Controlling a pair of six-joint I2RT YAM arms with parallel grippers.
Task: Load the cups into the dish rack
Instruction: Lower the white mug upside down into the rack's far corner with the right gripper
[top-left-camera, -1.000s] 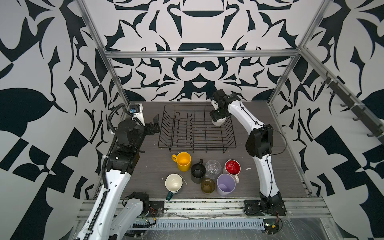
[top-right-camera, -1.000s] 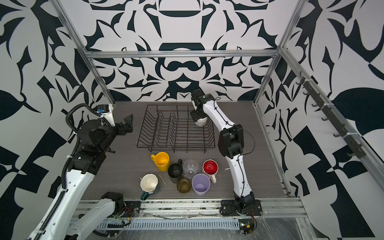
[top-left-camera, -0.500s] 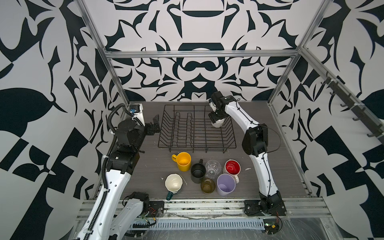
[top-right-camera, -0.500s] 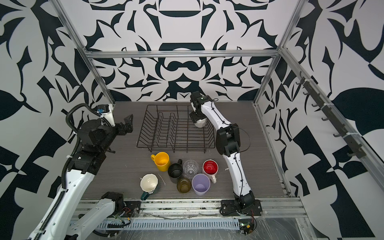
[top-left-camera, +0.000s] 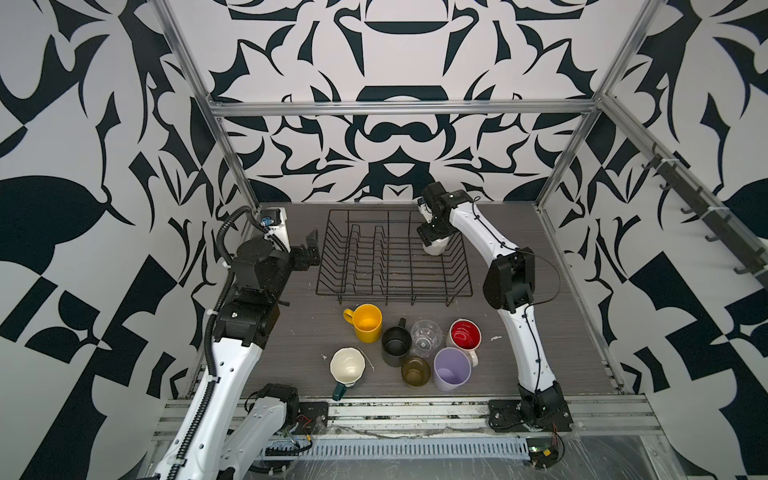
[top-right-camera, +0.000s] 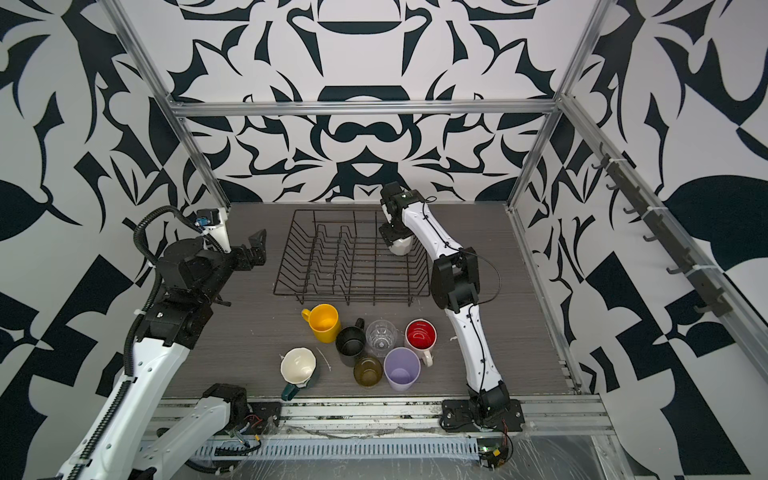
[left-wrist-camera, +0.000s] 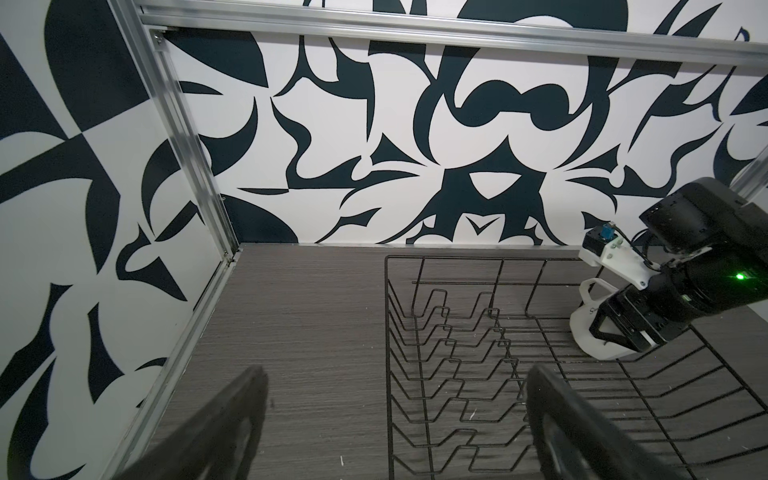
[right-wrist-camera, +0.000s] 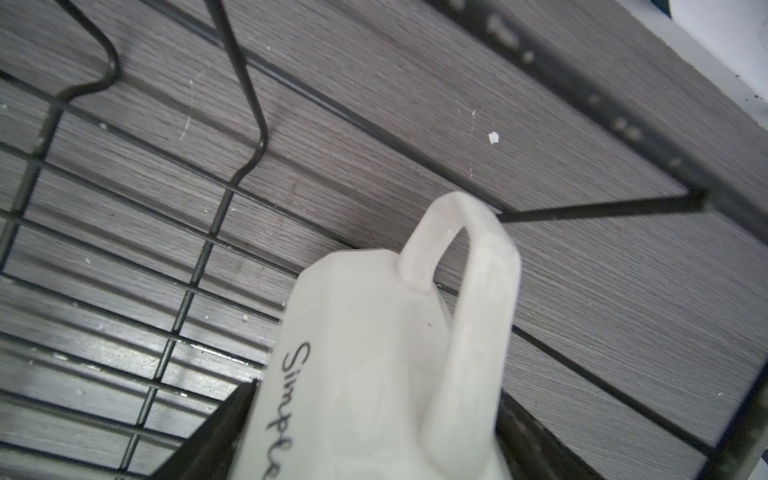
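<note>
My right gripper (top-left-camera: 432, 237) is shut on a white mug (top-left-camera: 435, 249) in the far right corner of the black wire dish rack (top-left-camera: 374, 270). The mug (right-wrist-camera: 374, 332) has its handle pointing away from the wrist, and dark fingers (right-wrist-camera: 216, 436) press its sides. It hangs low over the rack wires (right-wrist-camera: 187, 291); I cannot tell if it touches them. My left gripper (top-left-camera: 309, 251) stands open and empty left of the rack (left-wrist-camera: 457, 353). In front of the rack stand a yellow mug (top-left-camera: 366, 322), black mug (top-left-camera: 395, 340), clear glass (top-left-camera: 426, 336), red-lined mug (top-left-camera: 465, 334), lilac tumbler (top-left-camera: 452, 368), amber-olive glass (top-left-camera: 415, 371) and teal mug (top-left-camera: 347, 368).
Patterned walls and aluminium frame posts (top-left-camera: 232, 166) close in the grey tabletop on three sides. Upright divider prongs (top-left-camera: 365, 241) fill the rack's left half. A metal rail (top-left-camera: 415, 409) runs along the front edge.
The right arm has shifted slightly to the left with the white mug in its grip. The left arm has not moved.
</note>
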